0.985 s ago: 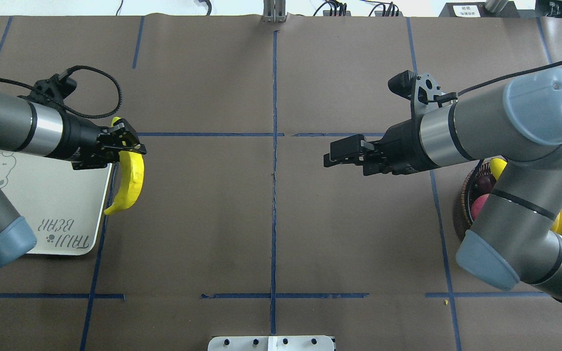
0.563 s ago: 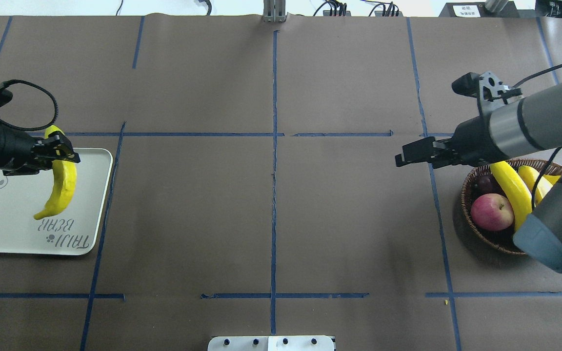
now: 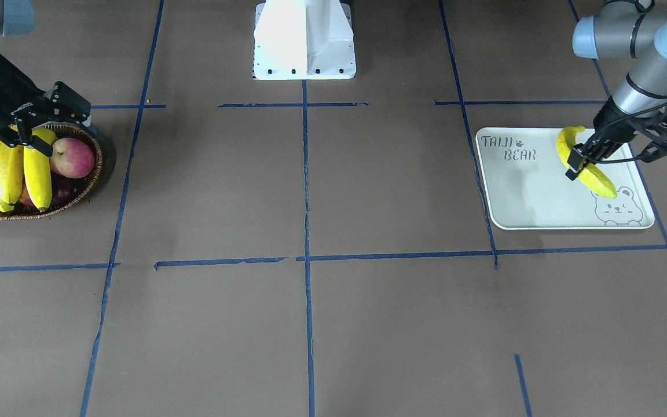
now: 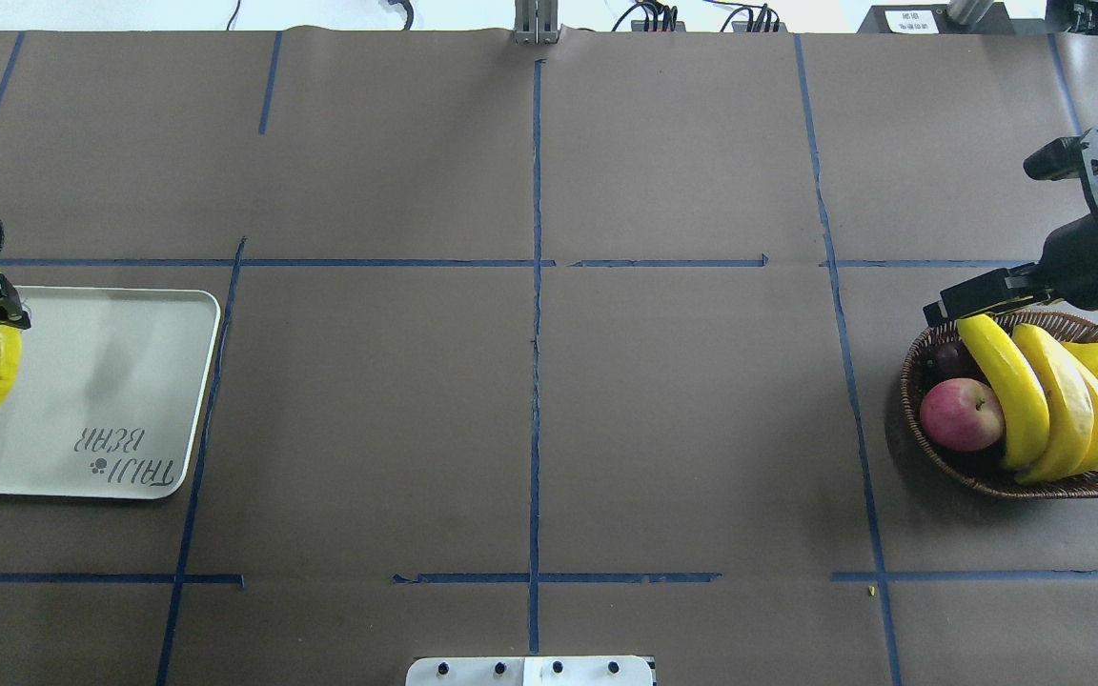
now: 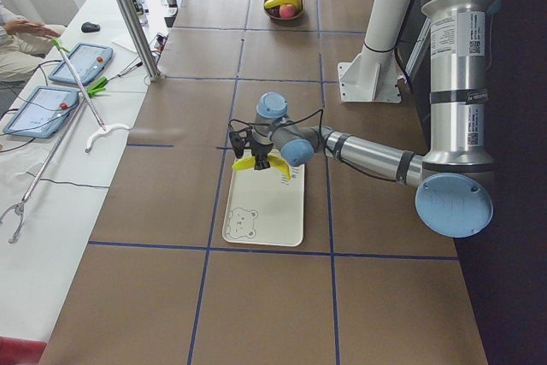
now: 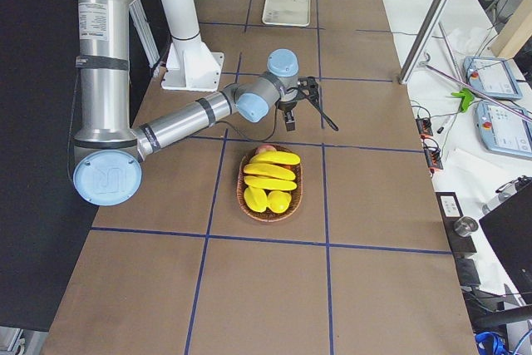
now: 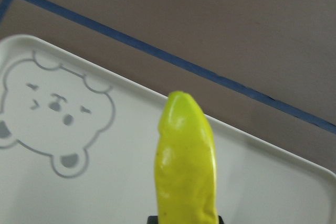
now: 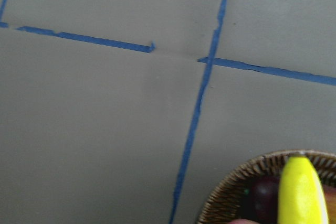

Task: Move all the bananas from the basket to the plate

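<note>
While left end effector [image 3: 578, 161] clamps one banana [image 3: 598, 180], right end effector [image 4: 945, 307] gapes, three bananas [image 4: 1011, 391] in basket [image 4: 1035, 491].

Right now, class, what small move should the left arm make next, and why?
Probably lower a little, then open. The left gripper is shut on a banana that hangs over the plate, apparently not yet resting on it. Setting it down frees that arm, and other bananas wait in the basket.

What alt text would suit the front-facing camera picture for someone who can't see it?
On the right of the picture, the robot's left tool grips a yellow banana over a pale plate printed TAIJI BEAR. At far left, its right tool hangs open by a wicker basket of more bananas and a red apple.
</note>
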Controlling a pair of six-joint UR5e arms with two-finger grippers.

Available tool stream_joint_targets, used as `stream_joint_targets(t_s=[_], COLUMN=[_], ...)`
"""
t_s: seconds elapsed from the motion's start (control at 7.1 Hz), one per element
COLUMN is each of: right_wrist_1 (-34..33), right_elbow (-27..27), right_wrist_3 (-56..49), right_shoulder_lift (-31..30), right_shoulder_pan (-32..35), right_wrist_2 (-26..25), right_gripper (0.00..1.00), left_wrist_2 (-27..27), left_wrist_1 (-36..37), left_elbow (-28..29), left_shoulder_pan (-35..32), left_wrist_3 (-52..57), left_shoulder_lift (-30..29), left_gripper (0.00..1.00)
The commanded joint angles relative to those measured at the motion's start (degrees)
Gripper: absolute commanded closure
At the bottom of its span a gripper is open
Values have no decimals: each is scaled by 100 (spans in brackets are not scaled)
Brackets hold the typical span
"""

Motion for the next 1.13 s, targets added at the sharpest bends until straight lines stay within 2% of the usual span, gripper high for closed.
stream_joint_targets(t_s=[0.0,0.28,0.42,0.7,0.84,0.99], right_wrist_1=[-1207,-1361,-1353,-1353,-1353,-1353], right_elbow=[0,-9,0,0,8,17], right_wrist_3=[-1736,-2007,-2007,-2007,-2007,-2007], right_shoulder_lift=[-11,-28,-28,-28,-28,-28], right_shoulder_pan=[488,587,587,578,578,578], right_wrist_2=[-50,-50,-50,-58,-59,-59], right_gripper=[0,0,0,0,0,0], left_wrist_2=[5,-4,-4,-4,-13,-39], left_wrist_1=[-255,-354,-467,-1333,-1460,-1462], left_elbow=[733,884,919,1619,1745,1685], left_shoulder_pan=[-265,-265,-248,-230,-230,-239], left_wrist_3=[554,450,-3,-69,-17,-8], left_shoulder_lift=[-27,-45,-62,-132,-202,-194], left_gripper=[100,94,92,79,62,1])
